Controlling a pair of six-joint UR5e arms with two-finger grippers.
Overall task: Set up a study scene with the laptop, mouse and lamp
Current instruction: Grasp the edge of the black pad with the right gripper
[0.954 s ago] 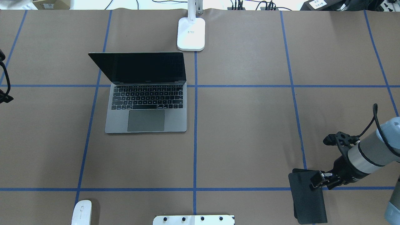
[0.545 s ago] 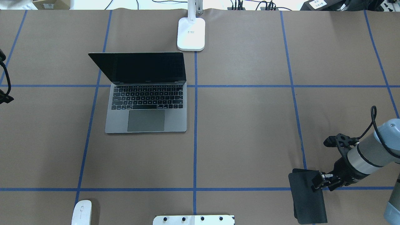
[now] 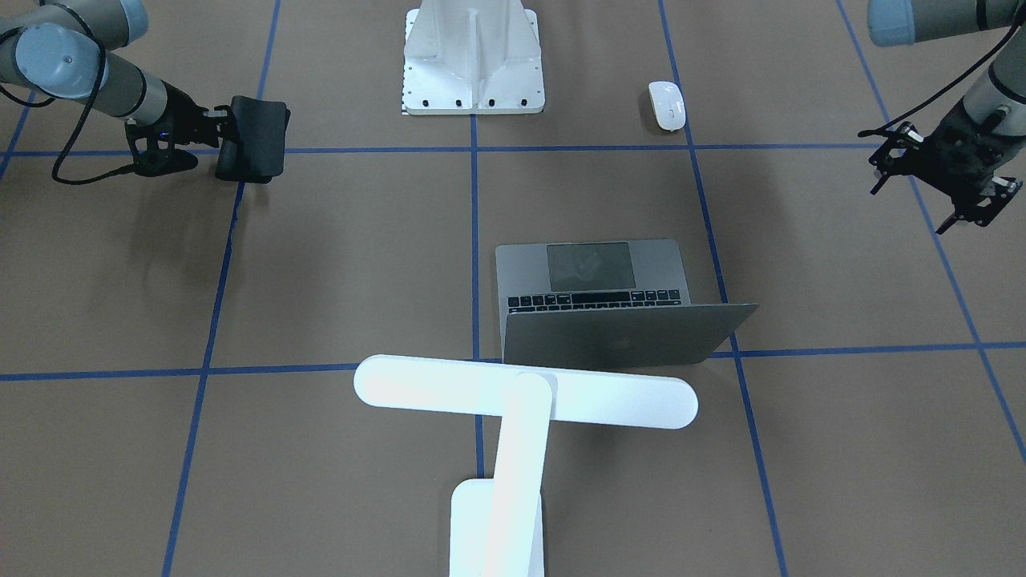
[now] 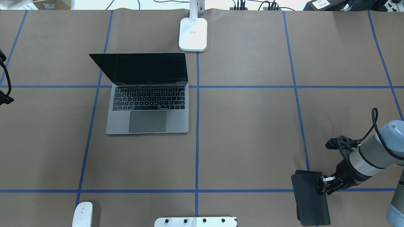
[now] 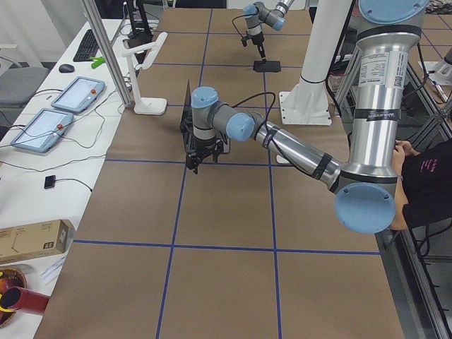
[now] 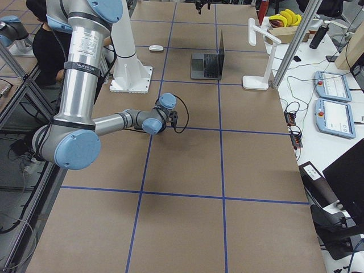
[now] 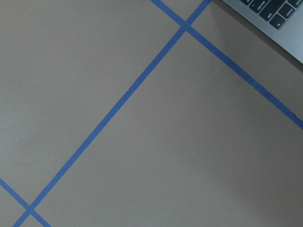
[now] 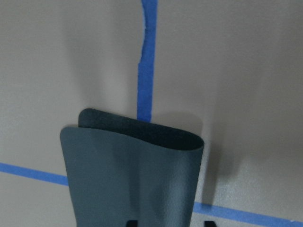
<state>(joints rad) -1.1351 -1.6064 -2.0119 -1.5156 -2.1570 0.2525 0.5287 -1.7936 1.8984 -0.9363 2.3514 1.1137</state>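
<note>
The open dark-grey laptop (image 4: 148,116) sits left of centre, its screen facing the robot. The white mouse (image 4: 82,214) lies at the near edge, left of the pedestal. The white lamp (image 3: 525,393) stands at the far edge, its base (image 4: 193,34) just beyond the laptop's right corner. My right gripper (image 4: 323,186) is closing on one edge of a black mat (image 4: 311,198) at the near right; in the right wrist view the mat (image 8: 132,175) curls upward. My left gripper (image 3: 914,200) hovers open and empty above bare table, left of the laptop.
A white bolted pedestal (image 3: 473,56) stands at the middle of the robot's side. Blue tape lines (image 4: 197,142) divide the brown table into squares. A person sits beside the robot's base in both side views. Tablets and cables lie beyond the far edge.
My right wrist has drifted slightly toward the near edge while closing on the mat's edge. The mat has barely shifted. Laptop, mouse, lamp and left arm are unchanged.
</note>
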